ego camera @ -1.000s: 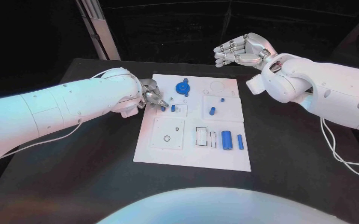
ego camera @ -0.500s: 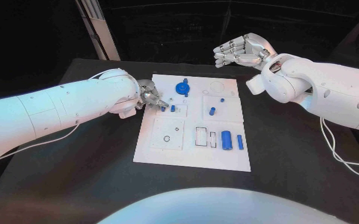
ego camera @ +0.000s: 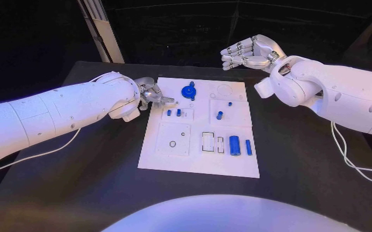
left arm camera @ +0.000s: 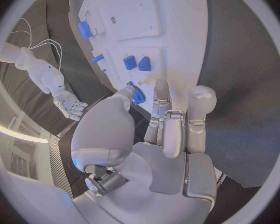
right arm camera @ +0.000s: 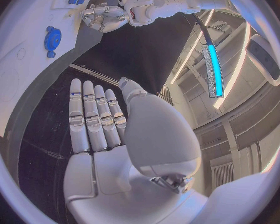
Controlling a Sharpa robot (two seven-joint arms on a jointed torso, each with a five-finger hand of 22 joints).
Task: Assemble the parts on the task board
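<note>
The left hand (ego camera: 149,95) has been pulled back a bit, fingers loosely spread and empty. Two small blue plastic pegs (ego camera: 173,113) are left on the white task board (ego camera: 194,162) just past the fingertips, probably seated. Right hand (ego camera: 247,52) is raised, straight fingers together, idle.

Left hand (ego camera: 152,94) back from pegs (ego camera: 173,112)

Small blue parts (ego camera: 235,145) lie scattered on the white task board (ego camera: 198,163).

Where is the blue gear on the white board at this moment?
In the head view, the blue gear sits at the far end of the task board, just right of the left hand.
</note>
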